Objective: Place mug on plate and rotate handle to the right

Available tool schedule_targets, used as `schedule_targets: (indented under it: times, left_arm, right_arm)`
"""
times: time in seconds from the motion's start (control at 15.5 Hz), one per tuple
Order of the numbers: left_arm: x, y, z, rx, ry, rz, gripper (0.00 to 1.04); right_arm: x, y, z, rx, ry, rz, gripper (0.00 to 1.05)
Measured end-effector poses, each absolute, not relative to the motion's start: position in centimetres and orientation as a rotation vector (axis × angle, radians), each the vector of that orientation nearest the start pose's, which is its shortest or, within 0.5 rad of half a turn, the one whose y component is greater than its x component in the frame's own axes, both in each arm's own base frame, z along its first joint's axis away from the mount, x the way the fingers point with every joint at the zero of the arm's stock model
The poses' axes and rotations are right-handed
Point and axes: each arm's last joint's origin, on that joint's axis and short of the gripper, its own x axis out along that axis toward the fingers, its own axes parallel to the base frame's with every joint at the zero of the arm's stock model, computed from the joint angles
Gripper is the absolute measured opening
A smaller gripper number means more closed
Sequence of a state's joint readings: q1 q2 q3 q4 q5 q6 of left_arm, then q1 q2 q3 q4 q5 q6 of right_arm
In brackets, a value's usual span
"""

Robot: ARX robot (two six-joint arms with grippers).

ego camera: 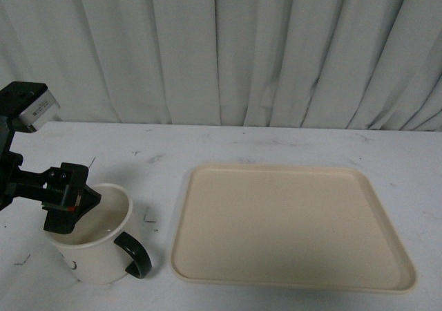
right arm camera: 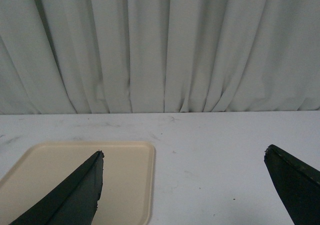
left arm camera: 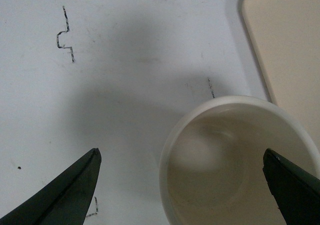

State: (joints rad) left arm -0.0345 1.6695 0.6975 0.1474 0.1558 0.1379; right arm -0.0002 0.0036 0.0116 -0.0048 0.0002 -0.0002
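Mug, cut off in my left wrist view, standing beside the plate.
I'm holding my left gripper spread astride its rim; handle showing only frontally; right gripper, also spread, only wrist-side.

A narrow strip of desk lies between the cream mug and the beige tray. It is partly taken up by the dark loop handle, which juts toward the near right. The mug's mouth is partly blocked by the left gripper: one jaw is seen over the opening and the other over bare desk, with the rim wall between them. The tray's whole floor is open to approach. Behind it, free desk is bounded by the curtain. Between the right gripper's spread jaws desk is found, and a tray corner reaches in past one jaw.
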Motion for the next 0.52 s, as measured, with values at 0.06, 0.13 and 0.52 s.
schedule_targets:
  times: [0.06, 0.13, 0.52]
  left_arm:
    - [30.13, -1.42, 12.32, 0.083, 0.815, -0.222, 0.98]
    - [30.37, -1.39, 11.96, 0.083, 0.820, -0.216, 0.98]
    - [30.72, -0.70, 11.58, 0.059, 0.839, -0.175, 0.62]
  right_arm:
    - [9.72, 0.00, 16.67, 0.000, -0.003, 0.000, 0.98]
    - [9.72, 0.00, 16.67, 0.000, -0.003, 0.000, 0.98]
    - [9.72, 0.00, 16.67, 0.000, -0.003, 0.000, 0.98]
